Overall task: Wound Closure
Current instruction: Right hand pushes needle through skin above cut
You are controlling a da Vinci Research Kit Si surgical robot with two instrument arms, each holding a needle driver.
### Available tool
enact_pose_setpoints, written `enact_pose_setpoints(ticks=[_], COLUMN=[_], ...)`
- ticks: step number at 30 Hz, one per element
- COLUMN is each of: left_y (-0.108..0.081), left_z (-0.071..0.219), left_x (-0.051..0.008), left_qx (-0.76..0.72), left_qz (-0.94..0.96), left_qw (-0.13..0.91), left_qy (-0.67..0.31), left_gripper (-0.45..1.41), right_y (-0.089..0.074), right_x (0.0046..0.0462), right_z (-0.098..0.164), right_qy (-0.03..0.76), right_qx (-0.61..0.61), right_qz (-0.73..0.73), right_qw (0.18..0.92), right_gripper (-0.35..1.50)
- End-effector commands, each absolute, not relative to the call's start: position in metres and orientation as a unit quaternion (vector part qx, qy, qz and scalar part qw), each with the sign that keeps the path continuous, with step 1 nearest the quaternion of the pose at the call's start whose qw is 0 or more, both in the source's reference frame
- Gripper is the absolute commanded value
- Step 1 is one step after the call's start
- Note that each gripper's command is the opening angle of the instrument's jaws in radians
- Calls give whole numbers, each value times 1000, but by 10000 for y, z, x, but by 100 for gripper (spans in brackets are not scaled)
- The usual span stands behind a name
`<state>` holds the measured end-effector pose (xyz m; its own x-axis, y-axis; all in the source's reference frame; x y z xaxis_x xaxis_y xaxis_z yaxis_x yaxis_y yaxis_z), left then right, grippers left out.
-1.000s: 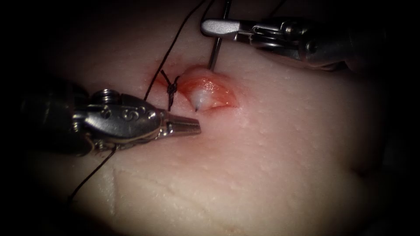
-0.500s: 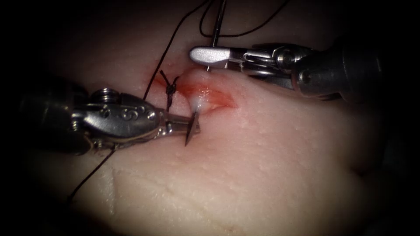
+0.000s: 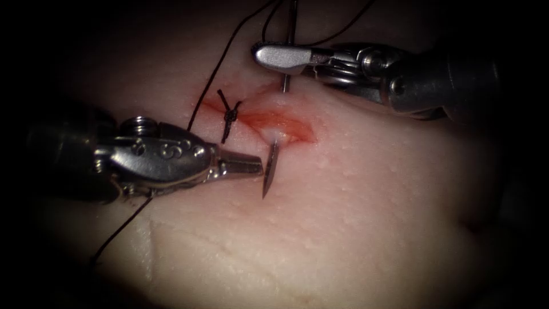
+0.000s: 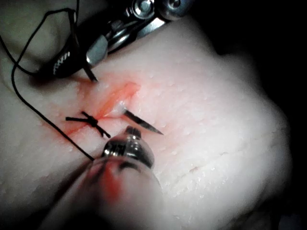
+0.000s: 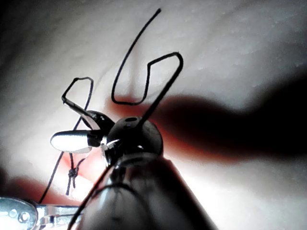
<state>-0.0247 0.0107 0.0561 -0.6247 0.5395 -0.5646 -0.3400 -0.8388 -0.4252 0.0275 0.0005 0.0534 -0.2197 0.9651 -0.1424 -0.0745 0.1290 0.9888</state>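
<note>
The curved needle (image 3: 270, 169) is in the tissue (image 3: 366, 217). Its shaft goes in at the far edge of the cut (image 3: 286, 123), and its point sticks out of the near edge, aimed down. My right tool (image 3: 269, 57) hovers over the needle's rear part above the cut. In the left wrist view the right tool's (image 4: 79, 60) jaws stand apart around the shaft, open. My left tool (image 3: 254, 167) lies left of the cut, jaws shut on nothing, its tip just beside the needle point (image 4: 141, 122). Dark thread (image 3: 220, 68) trails upward.
A tied stitch with a knot (image 3: 230, 114) closes the cut's left end. Red fluid lines the open part to its right. Thread runs from the top under the left tool to the lower left (image 3: 120, 229), and loose loops (image 5: 144, 81) lie behind the right tool.
The needle point has come much farther out of the near edge, past the left tool's tip. The right tool pushed down, then rose and let go; the raised tissue has flattened.
</note>
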Motion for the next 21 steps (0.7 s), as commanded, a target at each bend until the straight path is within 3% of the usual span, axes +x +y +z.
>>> enact_pose_setpoints(ticks=[1, 21], left_y=[98, 98], left_z=[566, 565], left_x=[-253, -256], left_qx=[-355, -355], left_qz=[890, 891], left_qw=[248, 247], left_qy=[-142, -140], left_gripper=[-6, -6], right_y=[9, 12], right_x=[278, 263], right_z=[543, 532], right_qy=[574, 577], right_qx=[381, 331], right_qz=[531, 497], right_qw=[493, 557], right_gripper=[116, 115])
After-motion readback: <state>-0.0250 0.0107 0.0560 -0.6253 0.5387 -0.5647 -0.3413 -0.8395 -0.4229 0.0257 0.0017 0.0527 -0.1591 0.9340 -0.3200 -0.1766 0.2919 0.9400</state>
